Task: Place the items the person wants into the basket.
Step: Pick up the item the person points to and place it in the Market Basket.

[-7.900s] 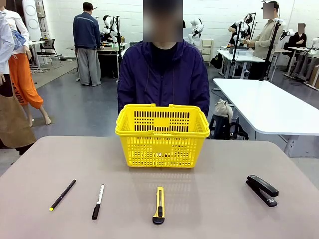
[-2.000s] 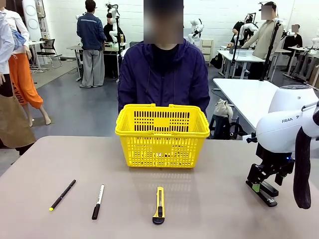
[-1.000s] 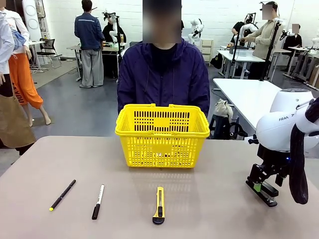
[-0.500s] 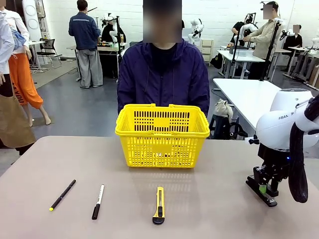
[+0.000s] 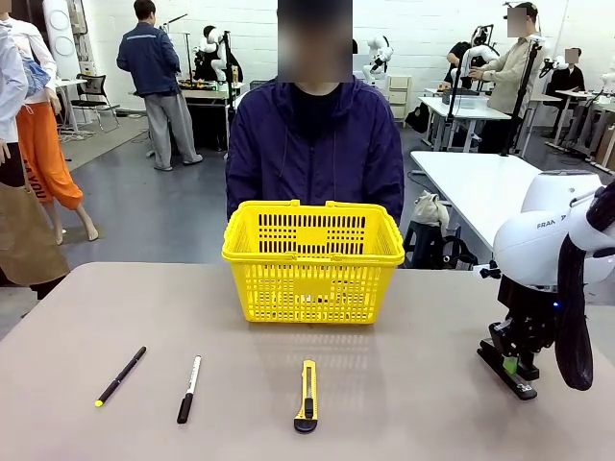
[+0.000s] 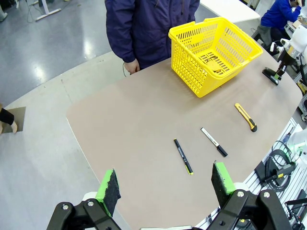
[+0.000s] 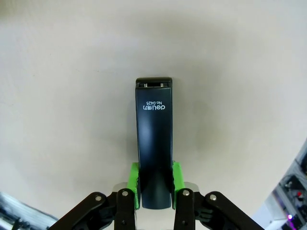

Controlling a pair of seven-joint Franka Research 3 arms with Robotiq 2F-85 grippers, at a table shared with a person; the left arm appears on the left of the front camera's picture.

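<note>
Your right claw [image 7: 154,184] is shut tight on the back end of the black stapler [image 7: 153,139], with one green pad on each side. You can see the stapler down on the table [image 5: 404,413] at the right side, well away from the yellow basket [image 5: 312,288]. That basket sits at the far edge, just in front of the person [image 5: 315,154]. Your left claw [image 6: 165,181] hangs high over the table, wide open, with nothing in it. You can see the yellow knife [image 5: 306,395] near the middle.
</note>
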